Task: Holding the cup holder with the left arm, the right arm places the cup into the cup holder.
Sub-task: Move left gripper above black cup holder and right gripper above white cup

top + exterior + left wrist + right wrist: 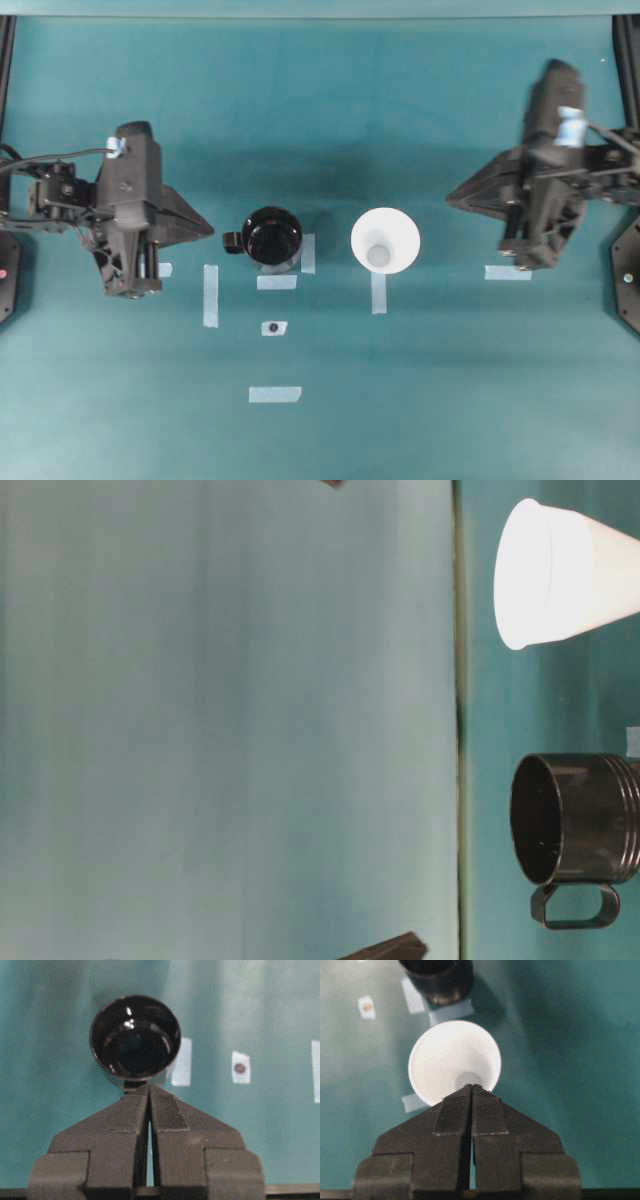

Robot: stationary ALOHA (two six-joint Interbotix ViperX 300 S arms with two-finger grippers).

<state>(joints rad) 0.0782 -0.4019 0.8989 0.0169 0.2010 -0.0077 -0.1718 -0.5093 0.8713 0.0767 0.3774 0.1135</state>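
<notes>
A: Nearest the left wrist camera, what do you see?

B: The left arm's black truss-like pincer [149,1091], clenched, fingers pressed together with nothing between them. Just beyond its tip stands the glossy black round cup holder [135,1040], upright on the teal table [45,1060], mouth open upward.

A: And on the right side?

B: The right arm's black pincer [471,1091] is clenched too, empty. Past its tip sits the plain white tapered paper cup [454,1062], upright, rim up.

A: From overhead?

B: The cup holder [271,237] and the cup [385,240] stand side by side, apart, mid-table, among pale tape strips [210,295]. Both arms stay outside them, touching neither.
</notes>
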